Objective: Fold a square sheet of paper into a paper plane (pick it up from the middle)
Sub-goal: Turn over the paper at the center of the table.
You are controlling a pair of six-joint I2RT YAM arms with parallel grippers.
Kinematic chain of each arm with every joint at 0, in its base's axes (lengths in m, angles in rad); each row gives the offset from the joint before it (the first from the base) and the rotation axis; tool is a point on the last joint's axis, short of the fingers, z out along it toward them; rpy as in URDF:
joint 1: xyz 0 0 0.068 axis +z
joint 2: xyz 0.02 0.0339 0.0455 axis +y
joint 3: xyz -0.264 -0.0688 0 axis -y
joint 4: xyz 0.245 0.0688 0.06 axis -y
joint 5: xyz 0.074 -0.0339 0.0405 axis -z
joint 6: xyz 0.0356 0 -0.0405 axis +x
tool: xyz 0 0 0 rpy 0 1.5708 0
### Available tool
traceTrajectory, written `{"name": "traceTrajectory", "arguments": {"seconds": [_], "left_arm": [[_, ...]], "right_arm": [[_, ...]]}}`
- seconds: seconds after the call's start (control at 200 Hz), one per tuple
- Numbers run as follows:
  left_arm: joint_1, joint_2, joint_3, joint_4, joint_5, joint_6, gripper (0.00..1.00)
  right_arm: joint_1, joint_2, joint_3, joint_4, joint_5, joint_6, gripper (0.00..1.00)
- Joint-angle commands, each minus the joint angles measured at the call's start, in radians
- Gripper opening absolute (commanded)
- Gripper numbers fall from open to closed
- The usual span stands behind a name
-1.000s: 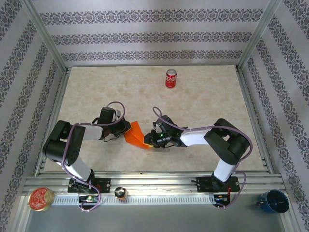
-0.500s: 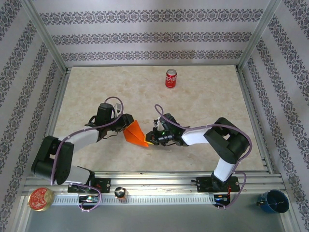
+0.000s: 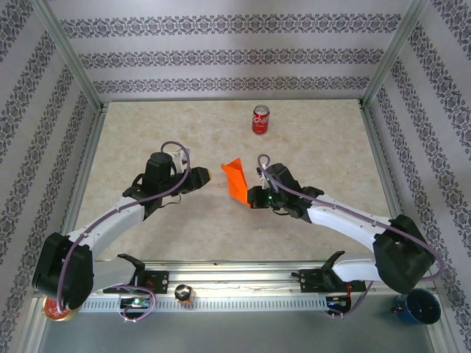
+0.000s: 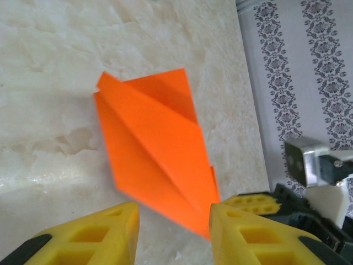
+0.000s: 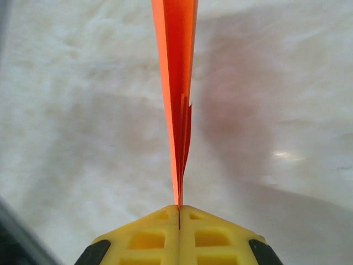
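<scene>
Paper plane (image 3: 237, 180): folded orange paper, pinched at one narrow end by the right jaws. It reaches straight ahead of them and looks to be off the surface (image 3: 309, 147).
Right jaws: pressed together on the folded edge.
Left jaws: spread, holding nothing; the plane is just ahead, broadside to them.
Long axis: in line with the right jaws, slanting across the left ones.
Nearer arm: right, gripping.
Left wrist view: paper plane (image 4: 154, 160) shows its flat face and layered folds.
Right wrist view: paper plane (image 5: 175, 83) seen edge-on, a thin blade.

Robot lab test cell — alu frame (image 3: 72, 59), wallpapered panels (image 3: 235, 44) (marble-look tabletop (image 3: 324, 140)).
</scene>
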Motion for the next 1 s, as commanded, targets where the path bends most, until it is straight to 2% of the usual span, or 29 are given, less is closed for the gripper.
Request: {"name": "traceTrajectory", "arguments": {"seconds": [0.0, 0.035, 0.125, 0.19, 0.315, 0.4, 0.535, 0.62, 0.739, 0.844, 0.994], "left_arm": [[-0.012, -0.049, -0.03, 0.029, -0.054, 0.044, 0.39], [-0.012, -0.061, -0.032, -0.004, -0.105, 0.045, 0.39], [-0.012, -0.103, -0.022, -0.131, -0.223, 0.089, 0.39], [-0.012, -0.135, -0.018, -0.216, -0.305, 0.12, 0.45], [-0.012, -0.198, -0.032, -0.31, -0.404, 0.179, 0.57], [-0.008, -0.24, -0.042, -0.352, -0.444, 0.204, 0.75], [-0.001, -0.301, -0.068, -0.344, -0.445, 0.245, 1.0], [0.006, -0.336, -0.083, -0.336, -0.476, 0.199, 1.0], [0.022, -0.39, -0.08, -0.342, -0.429, 0.213, 1.0], [0.032, -0.446, -0.109, -0.31, -0.445, 0.198, 1.0], [0.036, -0.528, -0.132, -0.323, -0.537, 0.143, 1.0]], "right_arm": [[0.003, -0.031, 0.082, -0.309, 0.276, -0.246, 0.0], [0.01, -0.039, 0.101, -0.338, 0.331, -0.282, 0.0], [0.073, -0.048, 0.139, -0.392, 0.575, -0.362, 0.0], [0.111, -0.033, 0.155, -0.419, 0.73, -0.406, 0.0], [0.144, 0.018, 0.179, -0.446, 0.833, -0.454, 0.0], [0.179, 0.05, 0.186, -0.446, 0.903, -0.466, 0.0], [0.198, 0.092, 0.18, -0.424, 0.893, -0.478, 0.0], [0.223, 0.138, 0.194, -0.452, 0.972, -0.476, 0.0], [0.261, 0.193, 0.204, -0.456, 1.007, -0.459, 0.0], [0.305, 0.264, 0.235, -0.462, 0.971, -0.429, 0.0], [0.356, 0.403, 0.351, -0.504, 0.778, -0.383, 0.0]]}}
